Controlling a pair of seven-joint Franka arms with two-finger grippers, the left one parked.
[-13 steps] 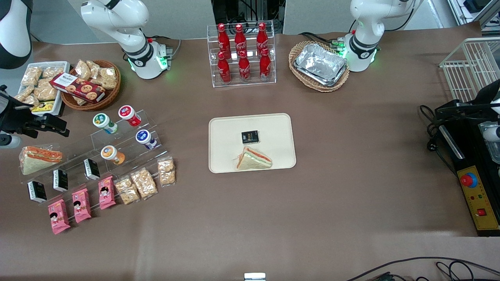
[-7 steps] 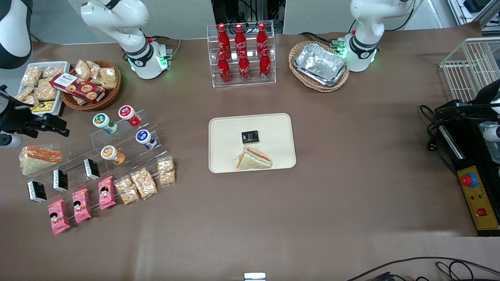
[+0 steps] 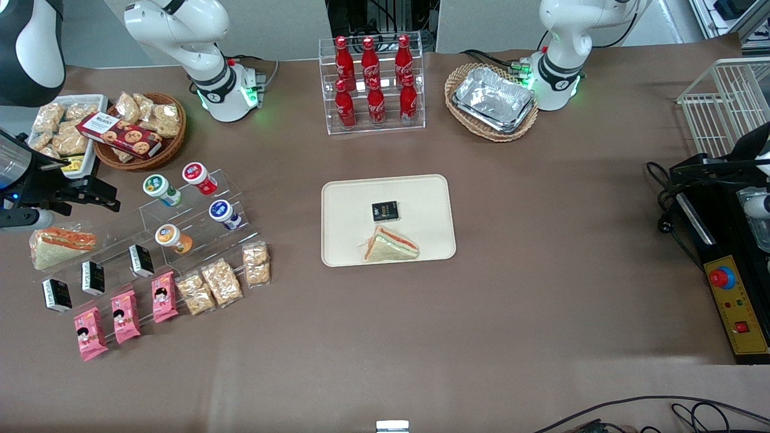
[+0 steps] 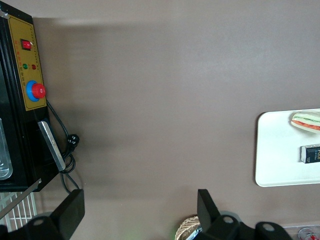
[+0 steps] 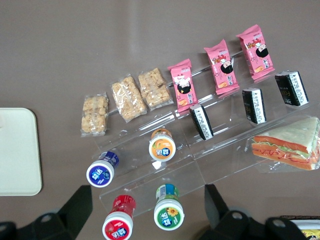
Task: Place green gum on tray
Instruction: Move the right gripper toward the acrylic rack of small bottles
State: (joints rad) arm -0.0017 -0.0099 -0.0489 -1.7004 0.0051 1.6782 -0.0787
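Note:
The green gum stands on the upper step of a clear acrylic stand, its green lid with a yellow mark facing up. My right gripper hovers open beside that stand, toward the working arm's end of the table, holding nothing. In the right wrist view its two dark fingers spread wide, and the green gum and a red-lidded bottle show between them, well below. The cream tray lies at the table's middle with a black box and a sandwich on it.
Blue-lidded and orange-lidded bottles stand on lower steps. Black boxes, pink packs, cracker bags and a wrapped sandwich sit on the stand. A cola rack and a basket of foil trays lie farther from the camera.
My right gripper has shifted a little toward the acrylic stand and the green gum. Nothing on the table has moved.

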